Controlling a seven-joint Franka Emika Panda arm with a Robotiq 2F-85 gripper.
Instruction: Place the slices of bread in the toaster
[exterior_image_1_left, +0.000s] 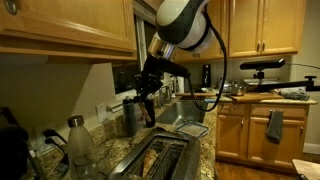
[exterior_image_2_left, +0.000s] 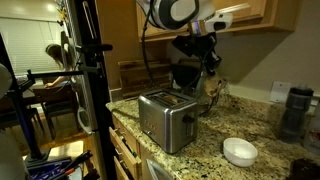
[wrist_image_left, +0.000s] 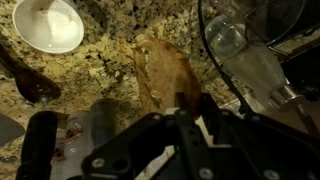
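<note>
Bread slice (wrist_image_left: 165, 75), thin golden-brown | pinched in narrow black hand (wrist_image_left: 187, 108) | over speckled granite counter (wrist_image_left: 100, 70) | shiny silver toaster (exterior_image_2_left: 165, 120) near

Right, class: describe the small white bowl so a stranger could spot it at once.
Find the speckled granite countertop. On it stands a wide shiny silver-metal toaster; apart from it sits a small round white bowl. It alone is white and low; its neighbours are metallic or dark.

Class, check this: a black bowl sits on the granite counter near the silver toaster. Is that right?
Not quite. The bowl is white, not black, as an exterior view shows. It does sit on the granite counter near the silver toaster.
</note>
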